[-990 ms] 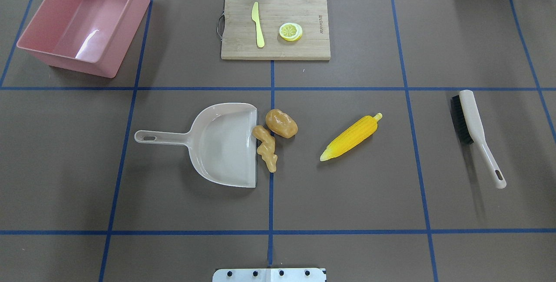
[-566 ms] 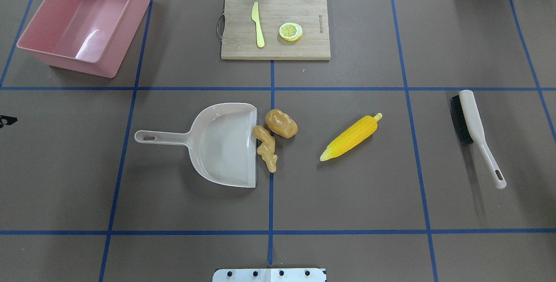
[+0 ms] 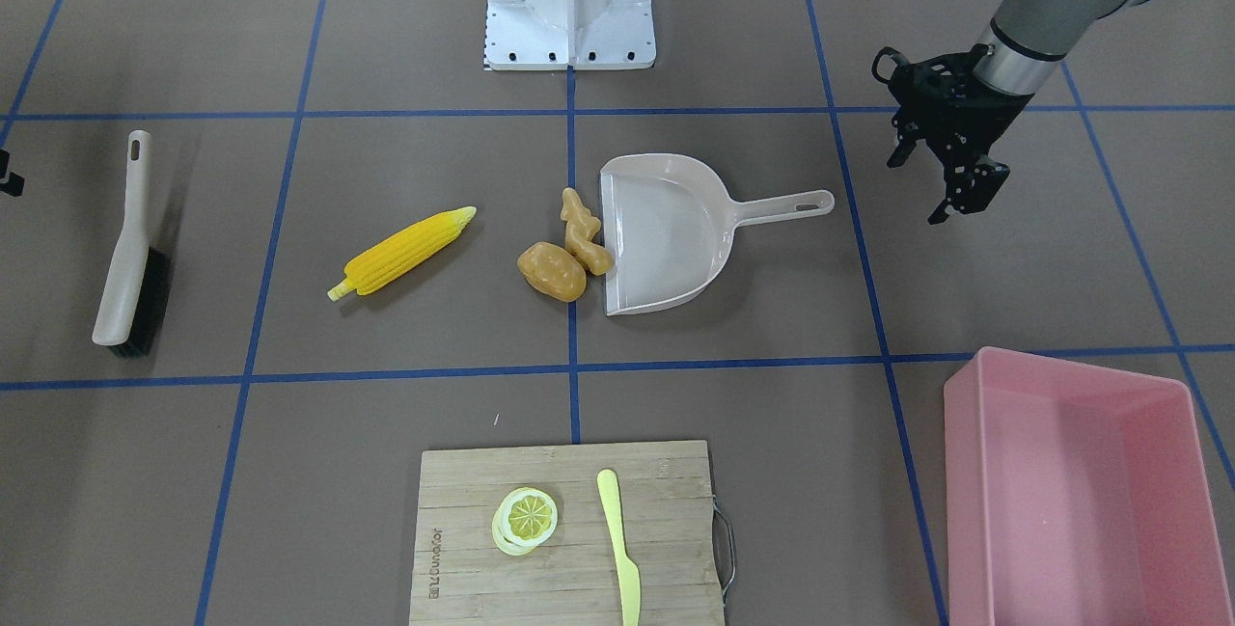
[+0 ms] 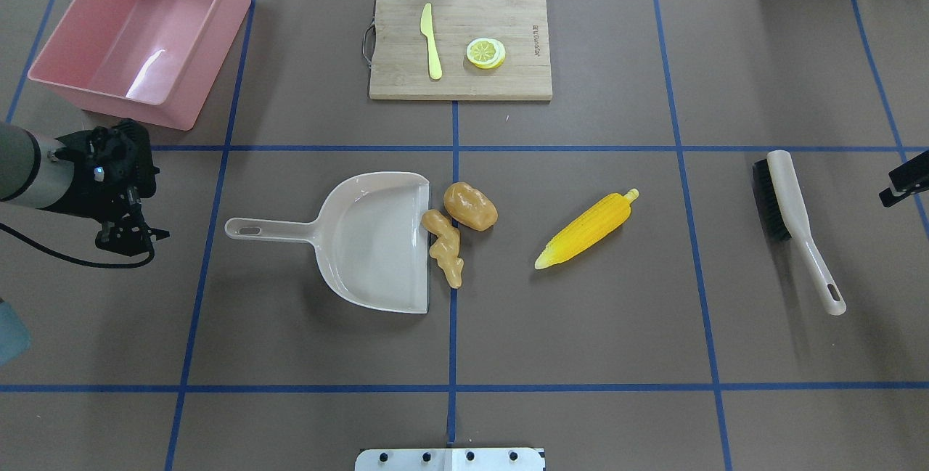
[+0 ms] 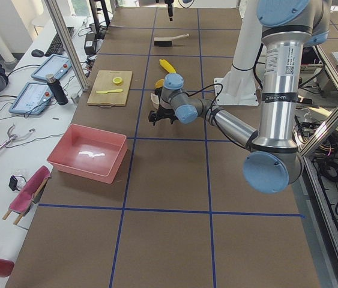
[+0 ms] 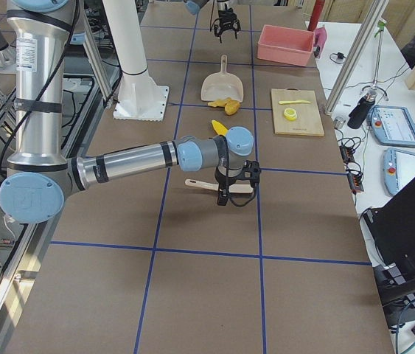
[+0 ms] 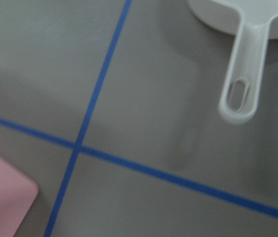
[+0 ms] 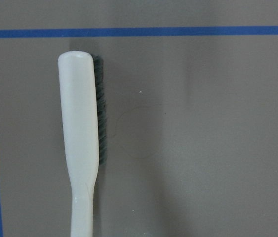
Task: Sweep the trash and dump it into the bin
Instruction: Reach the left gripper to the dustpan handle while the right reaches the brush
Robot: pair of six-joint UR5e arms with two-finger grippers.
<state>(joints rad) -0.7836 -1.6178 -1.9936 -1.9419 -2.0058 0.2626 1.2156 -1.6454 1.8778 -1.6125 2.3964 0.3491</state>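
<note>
Dustpan handle point(image 7: 247, 59) below left wrist camera; left claw point(image 3: 931, 184) agape from front.

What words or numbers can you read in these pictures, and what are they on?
Cutting board: a small printed brand mark near one short edge, too small to read surely.
Left arm: a label strip with print, too small to read.
Right arm: a like label strip, also too small to read.
Nothing can be quoted.

The ginger root point(image 4: 444, 247) and potato point(image 4: 470, 205) touch at the dustpan point(image 4: 370, 239) mouth; corn cob point(image 4: 586, 230) well right of them, brush point(image 4: 787, 195) farther right; bin point(image 4: 109, 102) far-left on the surface point(image 4: 580, 326); cutting board point(image 4: 464, 83) far centre.
</note>
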